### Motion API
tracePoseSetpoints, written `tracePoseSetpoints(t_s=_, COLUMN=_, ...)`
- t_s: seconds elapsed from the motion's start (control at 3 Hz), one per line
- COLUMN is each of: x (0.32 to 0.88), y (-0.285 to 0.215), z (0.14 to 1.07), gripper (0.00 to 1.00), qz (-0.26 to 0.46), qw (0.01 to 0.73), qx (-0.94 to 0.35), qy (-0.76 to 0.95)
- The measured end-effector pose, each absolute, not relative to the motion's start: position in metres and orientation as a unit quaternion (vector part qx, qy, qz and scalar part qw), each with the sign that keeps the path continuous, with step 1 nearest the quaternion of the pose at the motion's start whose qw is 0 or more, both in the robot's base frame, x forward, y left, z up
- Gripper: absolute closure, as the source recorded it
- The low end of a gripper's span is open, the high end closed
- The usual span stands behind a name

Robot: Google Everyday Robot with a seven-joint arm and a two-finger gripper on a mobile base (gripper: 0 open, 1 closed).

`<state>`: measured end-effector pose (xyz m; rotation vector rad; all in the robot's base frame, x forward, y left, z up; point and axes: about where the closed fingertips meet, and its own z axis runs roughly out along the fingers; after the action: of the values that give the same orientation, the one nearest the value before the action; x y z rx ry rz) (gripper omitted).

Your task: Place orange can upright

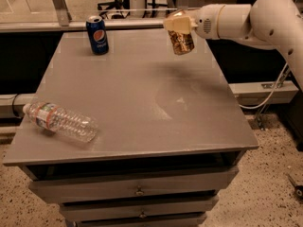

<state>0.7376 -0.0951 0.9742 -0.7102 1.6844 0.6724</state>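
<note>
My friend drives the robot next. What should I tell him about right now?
Gripper: shut on the orange can, holding it near its top, above the far right part of the table.
The orange can: in the air, close to upright, not touching the table.
Done: the can is in the grip.
Left: lower it onto the table on its base, then let go.
Also there: blue Pepsi can standing far left; water bottle lying on its side, near left.

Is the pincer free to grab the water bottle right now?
Probably not: the pincer, above the table's far right, holds the orange can; the water bottle lies at the near left.
</note>
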Motion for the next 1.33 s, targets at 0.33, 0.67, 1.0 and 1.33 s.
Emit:
tracePoseSetpoints(t_s=0.33, x=0.740, y=-0.090, z=0.965, gripper=1.00, qz=0.325, qw=0.587, qx=-0.334, qy=0.661)
tracePoseSetpoints(t_s=0.67, x=0.735, y=-0.097, z=0.948, gripper=1.00, qz=0.350, qw=0.614, qx=-0.377, qy=0.599)
tracePoseSetpoints(t_s=1.0, x=0.725, y=-0.105, z=0.934, gripper=1.00, qz=0.371, qw=0.627, qx=-0.389, qy=0.563)
tracePoseSetpoints(t_s=1.33, x=0.717, y=-0.113, z=0.922, gripper=0.97, qz=0.390, qw=0.633, qx=-0.379, qy=0.551)
